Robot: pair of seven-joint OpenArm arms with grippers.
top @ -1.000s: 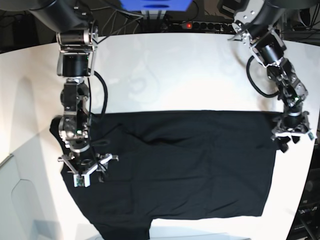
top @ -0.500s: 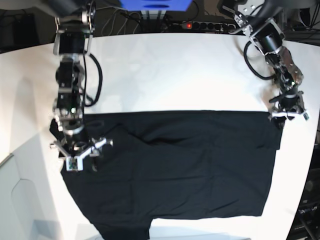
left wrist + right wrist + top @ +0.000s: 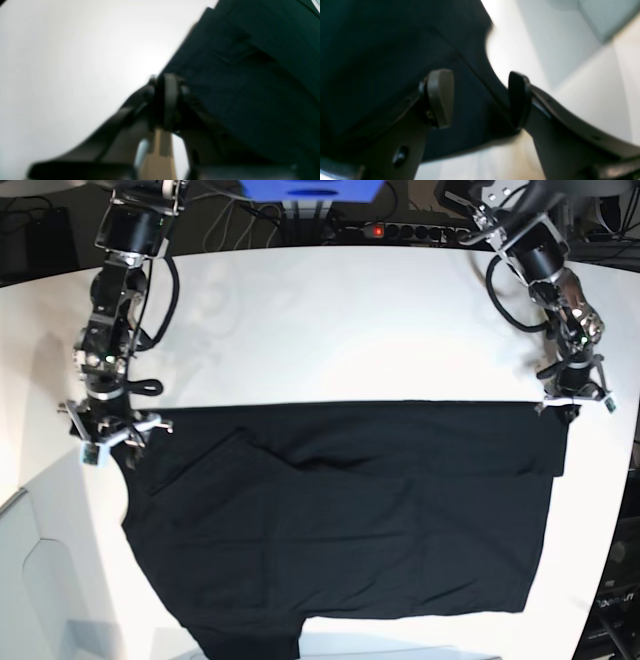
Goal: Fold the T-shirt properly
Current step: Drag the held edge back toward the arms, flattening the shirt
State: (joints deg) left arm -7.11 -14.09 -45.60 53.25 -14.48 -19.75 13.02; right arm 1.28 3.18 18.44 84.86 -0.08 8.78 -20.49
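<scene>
The T-shirt is lying flat and spread out on the white bench. It is all black on the side that is showing. Its long way is running from one side of the bench to the other, and its far edge is making a nearly straight line between the two arms.

The left gripper is sitting at the far corner of the shirt, on the right side of the base view. In the left wrist view its fingers are squeezed tight together, right at the edge of the dark cloth. They are probably pinching that corner, but the picture is blurry, so I cannot tell for sure that cloth is between them.

The right gripper is sitting at the other far corner, on the left side of the base view. Its fingers are standing wide apart and are holding nothing. One finger is over the black cloth and the other is over the bench, so the shirt's edge is running right between them. The cloth is lying under and just inward of this gripper.

Each arm is near its own corner. To fold, both corners need to be held, so the right gripper probably needs to close on its edge next.
</scene>
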